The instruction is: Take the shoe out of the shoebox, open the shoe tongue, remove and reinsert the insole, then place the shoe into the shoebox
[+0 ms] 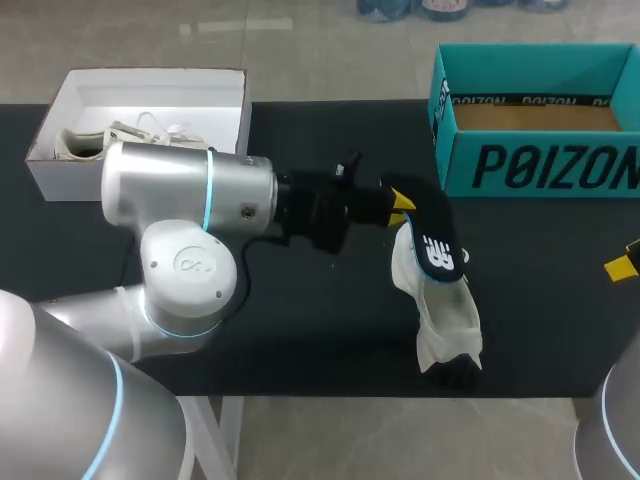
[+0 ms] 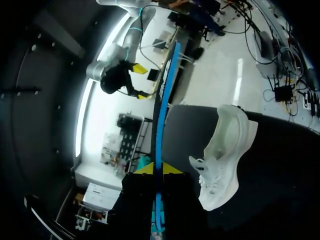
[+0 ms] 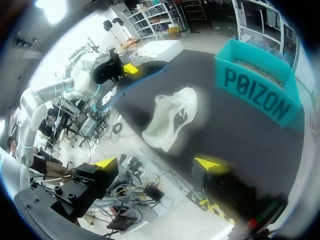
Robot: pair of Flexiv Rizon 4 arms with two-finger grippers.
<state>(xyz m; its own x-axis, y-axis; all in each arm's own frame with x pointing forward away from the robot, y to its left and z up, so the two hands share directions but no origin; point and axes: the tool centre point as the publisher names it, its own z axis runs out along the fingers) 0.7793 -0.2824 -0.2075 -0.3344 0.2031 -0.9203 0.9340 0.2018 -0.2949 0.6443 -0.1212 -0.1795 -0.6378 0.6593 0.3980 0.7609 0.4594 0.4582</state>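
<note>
Low and right of centre in the head view, the white shoe (image 1: 447, 325) lies on the black table (image 1: 300, 330). Its long axis runs up and down the frame, its upper looks pale and slack, and there is a dark patch at its lower end. Just above it my left claw (image 1: 402, 205) pinches the black insole (image 1: 437, 245), whose free end overlaps the shoe's upper end; whether they touch I cannot tell. I judge my left arm the nearer for refitting. My right claw (image 3: 157, 164) hangs spread and empty, well apart at the right edge. Beyond, upper right, stands the teal shoebox (image 1: 540, 165); upper left, a white box (image 1: 160, 92).
</note>
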